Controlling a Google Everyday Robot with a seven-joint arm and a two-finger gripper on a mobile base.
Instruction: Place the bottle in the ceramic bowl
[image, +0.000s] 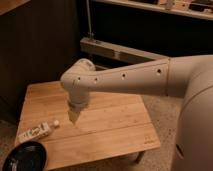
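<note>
Just beside bowl (23, 157), bottle (35, 131); jaws nearby

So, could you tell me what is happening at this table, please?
A one-armed mobile robot is set to put the small white bottle into the dark ceramic bowl. Its arm reaches over the wooden table, and the pincer points down, hovering near the bottle's cap end without touching it. The bottle lies on its side on the table, just behind the bowl at the near corner. The bowl holds nothing yet.
</note>
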